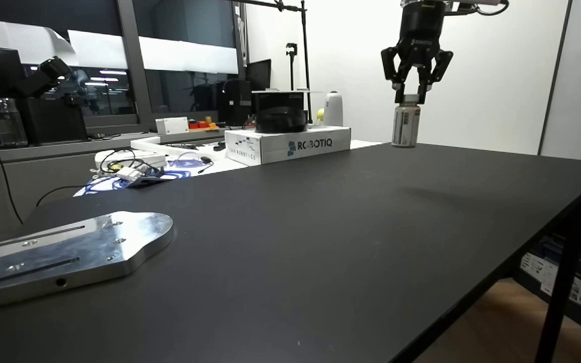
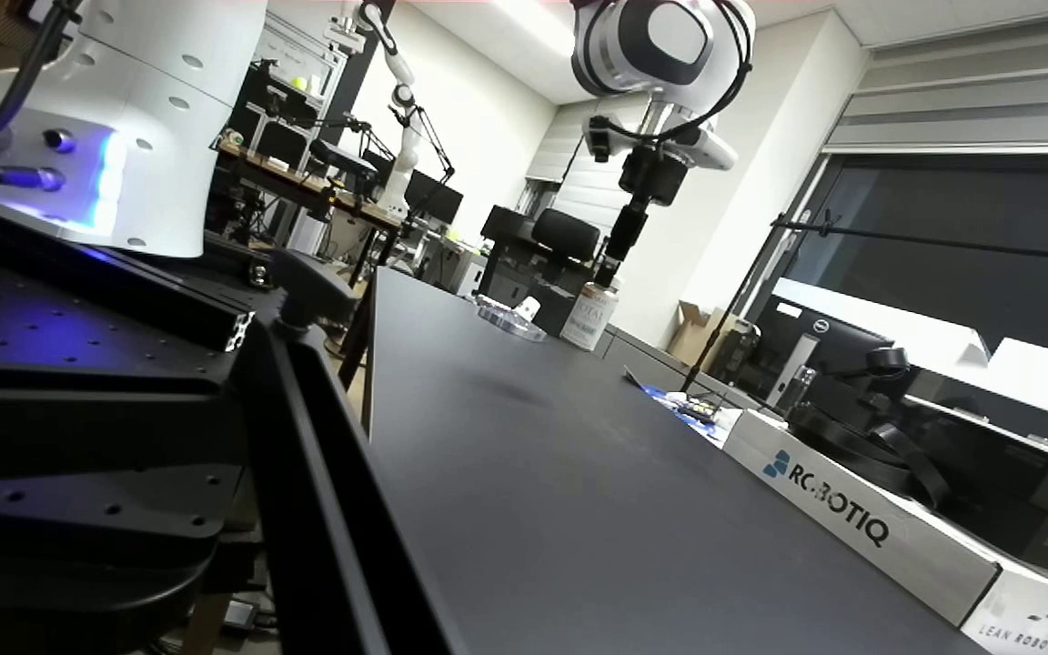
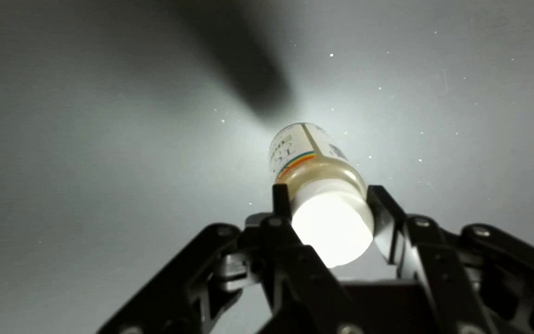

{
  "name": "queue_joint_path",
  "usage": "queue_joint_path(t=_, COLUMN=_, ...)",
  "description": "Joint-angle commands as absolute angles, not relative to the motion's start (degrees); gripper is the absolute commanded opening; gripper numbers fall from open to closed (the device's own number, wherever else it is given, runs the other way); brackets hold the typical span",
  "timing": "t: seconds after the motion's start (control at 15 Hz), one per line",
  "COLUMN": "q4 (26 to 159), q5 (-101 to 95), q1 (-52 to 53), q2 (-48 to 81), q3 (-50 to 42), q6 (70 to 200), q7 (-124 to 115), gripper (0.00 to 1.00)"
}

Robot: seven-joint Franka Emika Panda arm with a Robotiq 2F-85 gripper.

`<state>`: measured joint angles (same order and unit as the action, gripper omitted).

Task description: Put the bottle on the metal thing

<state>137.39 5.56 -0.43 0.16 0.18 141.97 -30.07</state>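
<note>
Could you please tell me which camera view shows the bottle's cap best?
The wrist view: there the cap of the bottle appears largest, close to the camera in the gripper, and its top faces us, though washed out by glare. Both exterior views show it only small, from the side.

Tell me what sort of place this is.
Probably a robotics lab: a second robot arm stands in the background, a ROBOTIQ box sits beside the dark table, and a machined metal plate lies on that table.
</note>
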Motion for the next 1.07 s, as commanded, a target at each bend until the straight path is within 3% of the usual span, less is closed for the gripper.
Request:
queue_joint_path(t=0.0, q4=127.8, q5=4.5, q1=2.6, q2=7.3, q3=2.6, q6=142.2, q7=-34.6, gripper=0.19)
queue_joint_path(t=1.0, q4=94.7, q5=-4.1, q1=23.9, q2=26.4, q3=9.3, q6=138.4, q7=-38.9, gripper=0.19)
